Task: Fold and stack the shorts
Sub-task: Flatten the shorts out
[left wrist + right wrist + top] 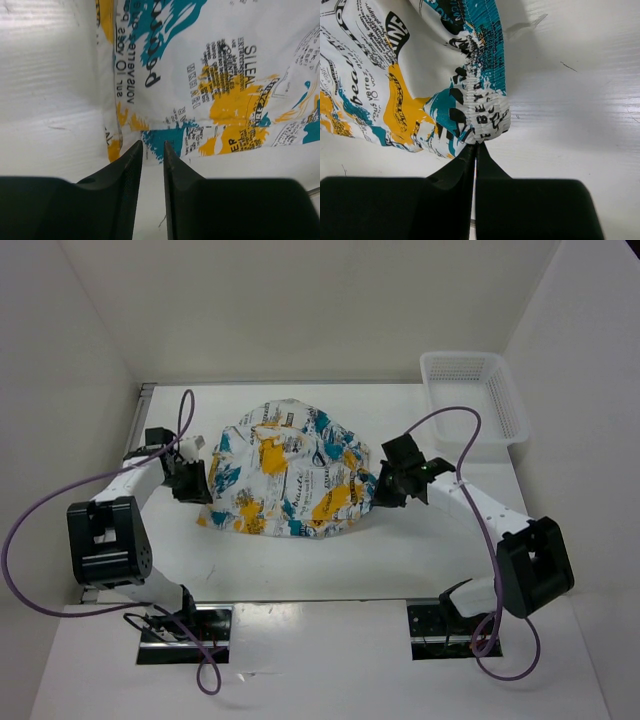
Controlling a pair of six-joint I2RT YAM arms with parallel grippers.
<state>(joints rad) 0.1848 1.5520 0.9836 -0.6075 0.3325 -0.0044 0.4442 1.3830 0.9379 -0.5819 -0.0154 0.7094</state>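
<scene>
From above, the printed shorts (285, 475) lie in a rumpled mound at the middle of the white table (300, 565), with a white mesh basket (475, 390) off at their 2 o'clock. The left gripper (204, 483) sits at their 9 o'clock edge and the right gripper (379, 486) at their 3 o'clock edge.

In the left wrist view, the fingers stand narrowly apart with nothing between them, the cloth's hem just beyond the tips at 12 o'clock.

In the right wrist view, the fingers are pinched together on the gathered elastic waistband (487, 100).
</scene>
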